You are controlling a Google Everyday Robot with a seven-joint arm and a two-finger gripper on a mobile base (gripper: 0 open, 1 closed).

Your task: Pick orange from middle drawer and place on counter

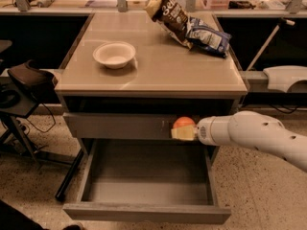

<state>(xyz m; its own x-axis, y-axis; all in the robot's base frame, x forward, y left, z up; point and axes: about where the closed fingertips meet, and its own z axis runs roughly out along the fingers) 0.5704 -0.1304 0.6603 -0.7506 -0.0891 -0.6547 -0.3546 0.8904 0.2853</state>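
The gripper (pixel 182 129) hangs in front of the upper drawer front (pixel 115 126), its jaws closed on the orange (pixel 183 122), which shows above a pale finger. Fruit and gripper are above the open middle drawer (pixel 144 213), near its right side and below the front edge of the counter (pixel 168 68). The white arm (pixel 254 134) reaches in from the right, across the cabinet's right front corner. On the counter a white bowl (pixel 114 54) sits left of centre, while a brown snack bag (pixel 168 11) and a blue snack bag (pixel 208 36) lie at the back right, touching each other. That leaves the front and middle of the top bare. A cluttered bench (pixel 96 4) runs behind, and a black stand (pixel 26 78) crowds the left side.
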